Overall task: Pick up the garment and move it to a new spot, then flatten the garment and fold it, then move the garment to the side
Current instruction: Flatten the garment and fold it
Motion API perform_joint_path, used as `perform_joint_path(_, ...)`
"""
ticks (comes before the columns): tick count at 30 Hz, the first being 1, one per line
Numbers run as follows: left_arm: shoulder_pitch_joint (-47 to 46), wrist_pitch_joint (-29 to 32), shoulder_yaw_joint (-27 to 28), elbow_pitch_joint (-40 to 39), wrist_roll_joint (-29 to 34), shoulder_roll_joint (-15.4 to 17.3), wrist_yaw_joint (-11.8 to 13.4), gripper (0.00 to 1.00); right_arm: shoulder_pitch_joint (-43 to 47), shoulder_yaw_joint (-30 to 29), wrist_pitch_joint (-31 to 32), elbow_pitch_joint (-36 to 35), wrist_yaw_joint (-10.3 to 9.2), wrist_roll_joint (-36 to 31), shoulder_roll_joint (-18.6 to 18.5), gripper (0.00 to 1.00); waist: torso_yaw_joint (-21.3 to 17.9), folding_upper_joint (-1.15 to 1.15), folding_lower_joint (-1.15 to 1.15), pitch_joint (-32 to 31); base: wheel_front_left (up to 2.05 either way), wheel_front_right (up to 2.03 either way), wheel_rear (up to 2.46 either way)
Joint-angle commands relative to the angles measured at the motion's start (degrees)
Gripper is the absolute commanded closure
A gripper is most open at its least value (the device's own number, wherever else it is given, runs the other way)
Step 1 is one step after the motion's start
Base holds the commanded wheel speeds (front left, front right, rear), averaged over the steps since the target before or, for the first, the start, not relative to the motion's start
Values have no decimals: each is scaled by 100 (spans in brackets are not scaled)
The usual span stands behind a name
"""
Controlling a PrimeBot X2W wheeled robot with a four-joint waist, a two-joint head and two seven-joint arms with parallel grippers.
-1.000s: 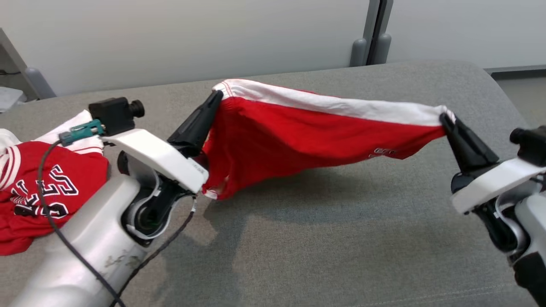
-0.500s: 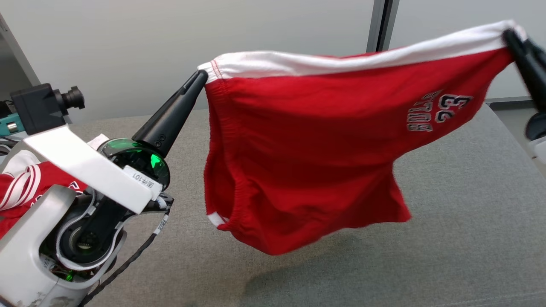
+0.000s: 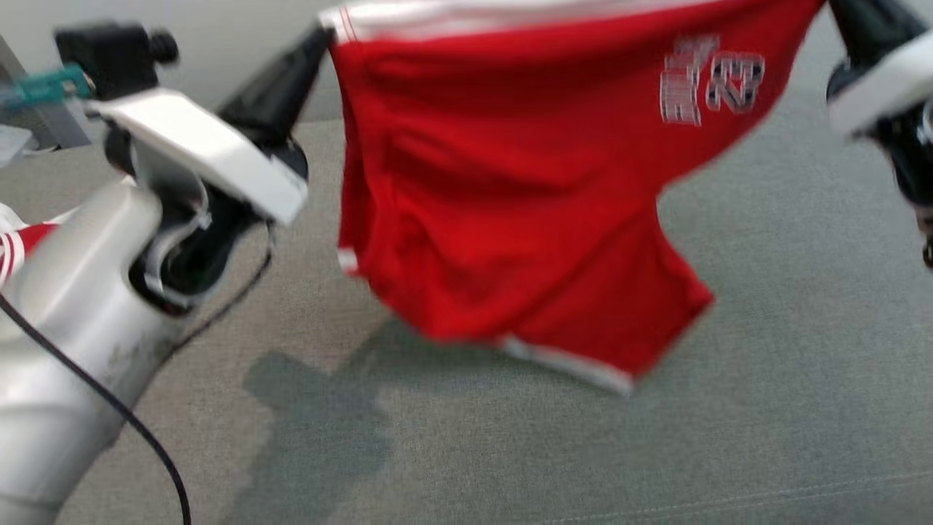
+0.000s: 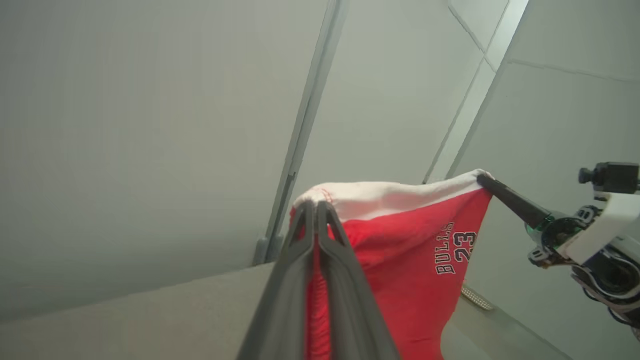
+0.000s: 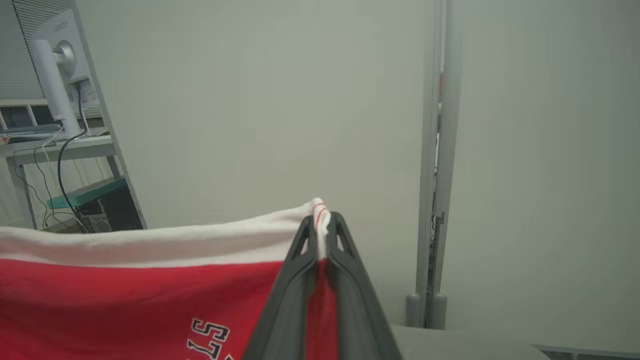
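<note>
The garment (image 3: 510, 189) is a pair of red shorts with white side stripes and a "BULLS 23" print. It hangs in the air over the grey table (image 3: 510, 452), stretched between both grippers along a white side stripe. My left gripper (image 3: 321, 36) is shut on the left waistband corner, and its fingers (image 4: 316, 205) pinch the white band in the left wrist view. My right gripper (image 3: 838, 11) is shut on a leg hem corner at the top right, and it pinches the band end (image 5: 322, 217) in the right wrist view. The garment's lower hem (image 3: 568, 361) hangs just above the table, blurred.
Another red-and-white garment (image 3: 14, 240) lies at the table's far left edge behind my left arm. A pale wall with a vertical post (image 5: 432, 150) stands behind the table. A desk with a monitor (image 5: 55, 65) is off to one side.
Both grippers have lifted the garment from low over the table to high in the air. It now hangs full length and its hem swings. The head view has shifted too.
</note>
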Motion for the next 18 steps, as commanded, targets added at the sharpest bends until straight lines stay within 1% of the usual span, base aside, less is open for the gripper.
perform_joint_path(1, -765, -285, 341, 309, 272, 89, -138, 100, -696, -34, -410, 232, 8, -288, 114, 100, -16, 0, 0, 307, 0, 0, 0)
perform_joint_path(3, -1485, -785, 250, 1041, 902, -91, -498, 100, -1517, -123, -1223, 980, 8, -823, 400, 100, 38, 0, 0, 456, 0, 0, 0)
perform_joint_path(5, -2014, -1206, 126, 1602, 1392, -225, -753, 100, -2091, -43, -1469, 1520, 8, -1215, 559, 100, 78, 0, 0, 604, 0, 0, 0)
perform_joint_path(7, -2274, -1375, 44, 1952, 1527, -330, -909, 100, -2376, 152, -1541, 1850, 8, -1458, 652, 100, 77, 0, 0, 752, 0, 0, 0)
perform_joint_path(8, -2298, -1418, -38, 2068, 1534, -378, -944, 100, -2409, 295, -1556, 1953, 8, -1530, 674, 100, 75, 0, 0, 818, 0, 0, 0)
perform_joint_path(10, -2158, -1458, -454, 2039, 1471, -463, -964, 100, -2304, 567, -1569, 2038, 8, -1639, 653, 100, 86, 0, 0, 943, 0, 0, 0)
perform_joint_path(12, -1874, -1487, -956, 1983, 1380, -435, -967, 100, -2003, 719, -1571, 1966, 8, -1765, 604, 100, 89, 0, 0, 1068, 0, 0, 0)
perform_joint_path(14, -1566, -1517, -1320, 2061, 1275, -461, -969, 100, -1571, 908, -1573, 1946, 8, -1806, 594, 100, 93, 0, 0, 1207, 0, 0, 0)
perform_joint_path(16, -1259, -1531, -1529, 2180, 1101, -559, -969, 100, -1157, 961, -1573, 1946, 8, -1783, 592, 100, 86, 0, 0, 1339, 0, 0, 0)
perform_joint_path(18, -992, -1535, -1529, 2289, 1097, -640, -970, 100, -780, 976, -1574, 1950, 8, -1746, 572, 100, 75, 0, 0, 1466, 0, 0, 0)
